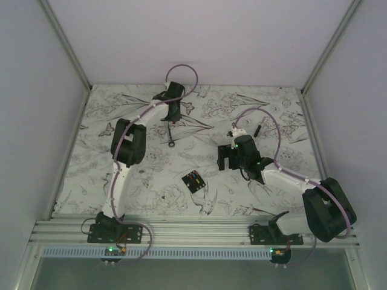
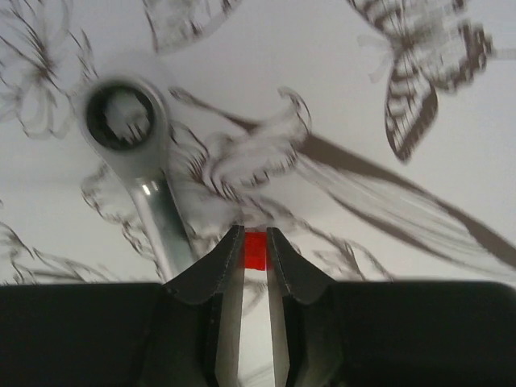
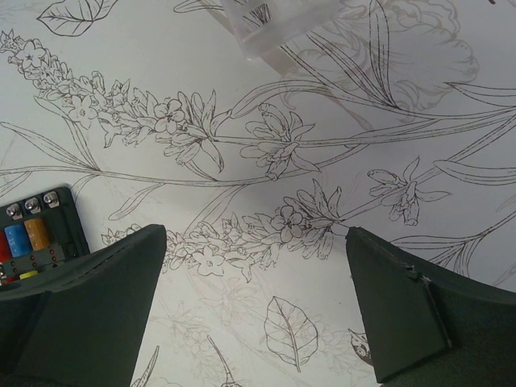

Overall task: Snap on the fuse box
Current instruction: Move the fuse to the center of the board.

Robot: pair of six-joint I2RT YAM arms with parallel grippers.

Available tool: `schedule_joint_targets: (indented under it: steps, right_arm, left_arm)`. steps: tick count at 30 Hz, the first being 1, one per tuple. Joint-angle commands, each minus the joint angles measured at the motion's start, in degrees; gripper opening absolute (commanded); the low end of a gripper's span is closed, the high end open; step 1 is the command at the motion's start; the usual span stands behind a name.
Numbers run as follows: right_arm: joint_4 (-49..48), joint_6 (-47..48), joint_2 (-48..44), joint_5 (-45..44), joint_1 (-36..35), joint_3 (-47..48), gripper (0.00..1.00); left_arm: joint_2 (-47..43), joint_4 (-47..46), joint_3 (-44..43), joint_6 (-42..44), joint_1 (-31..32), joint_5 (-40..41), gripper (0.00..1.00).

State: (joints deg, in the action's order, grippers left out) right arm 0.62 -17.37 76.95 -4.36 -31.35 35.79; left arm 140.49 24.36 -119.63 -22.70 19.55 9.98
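Note:
The fuse box (image 1: 194, 181) lies flat in the middle of the table, a small black block with red, yellow and blue fuses on its face. Its corner also shows at the left edge of the right wrist view, fuse box (image 3: 36, 234), beside my left finger. My right gripper (image 3: 254, 234) hangs open over the patterned cloth, right of the box, with nothing between its fingers; in the top view my right gripper (image 1: 226, 159) is right of the box. At the far side of the table my left gripper (image 2: 255, 234) pinches a small red piece (image 2: 255, 251) at its tips.
A silver ring wrench (image 2: 133, 121) lies just left of my left fingers, and it is the long thin wrench (image 1: 172, 138) in the top view. A clear plastic piece (image 3: 266, 28) lies beyond my right gripper. A thin black stick (image 1: 256, 129) rests at the back right.

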Motion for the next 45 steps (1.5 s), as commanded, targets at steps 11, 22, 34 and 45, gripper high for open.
schedule_joint_targets:
  steps: [11, 22, 34, 45]
  right_arm:
    - [-1.76, -1.61, -1.67, -0.36, 0.46, 0.45, 1.00]
    - [-2.68, -1.90, -3.65, -0.12, 0.42, -0.54, 1.00]
    - [-5.70, 3.01, -2.78, 7.29, 0.17, -0.83, 0.97]
    - [-3.65, 14.73, 9.57, 10.21, -4.85, 10.56, 0.84]
  left_arm:
    - [-13.20, 4.28, 20.39, -11.68, 11.81, 1.84, 0.18]
    - [-22.61, 4.12, 30.16, -21.83, 21.63, 1.69, 0.19]
    - [-32.51, 3.95, 35.02, -20.45, 21.75, 2.39, 0.30]
    - [-49.09, -0.78, 55.80, -20.59, 11.39, -4.11, 0.55]
